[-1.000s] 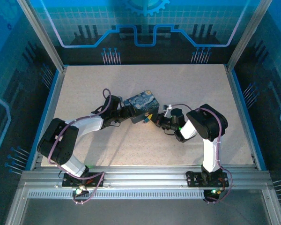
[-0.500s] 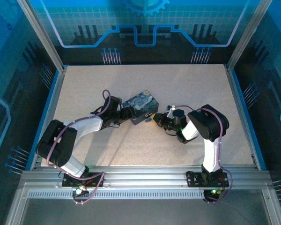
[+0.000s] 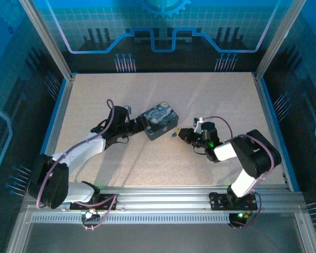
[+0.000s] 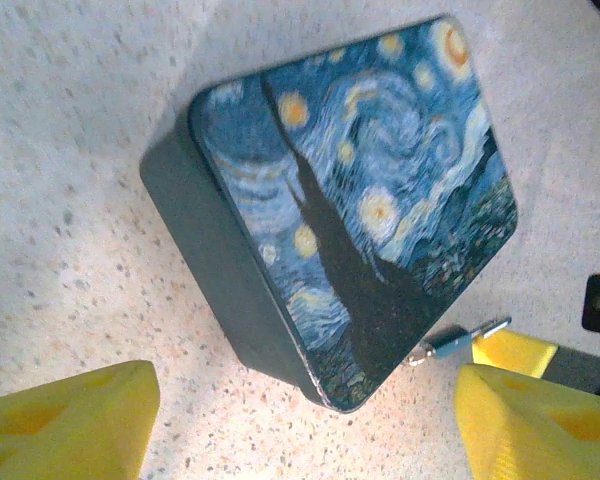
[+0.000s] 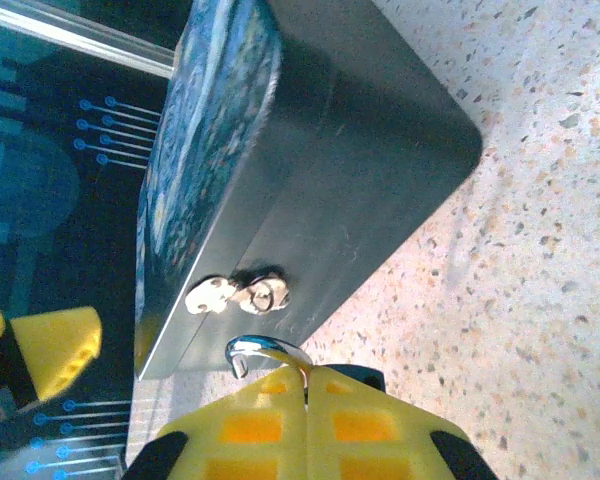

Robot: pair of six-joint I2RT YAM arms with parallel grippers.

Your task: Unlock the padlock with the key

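Near the middle of the pale speckled table (image 3: 210, 100), a chunky dark blue rectangular tin box lies flat, its swirling blue-and-yellow starry-night top facing up. Just to its left sits the left claw (image 3: 138, 126), spread wide and holding nothing. From the left wrist camera, the left claw (image 4: 302, 400) has its two yellow fingers (image 4: 70, 420) far apart at the bottom corners of the view. The box (image 4: 360, 200) lies ahead of the gap between them, turned cornerwise and apart from both fingers. On the box's other side, the right claw (image 3: 182, 135) points at it from the right, low over the table. Its jaws are pressed together on a small blue padlock with a silvery shackle, which sticks out from the fingertips toward the box's near right side. From the right wrist camera, the right claw (image 5: 305, 385) shows its yellow fingers meeting with no gap. The padlock's silvery shackle curves out of the seam, just beside the lower edge of the plain dark side wall of the box (image 5: 320, 150); whether it touches cannot be told. Two small silvery studs (image 5: 237, 295) sit on that wall just above the shackle. From the left wrist camera, the padlock (image 4: 465, 338) is a small blue thing with silvery metal next to the box's lower right side, with a yellow fingertip (image 4: 515, 352) of the right claw right behind it.
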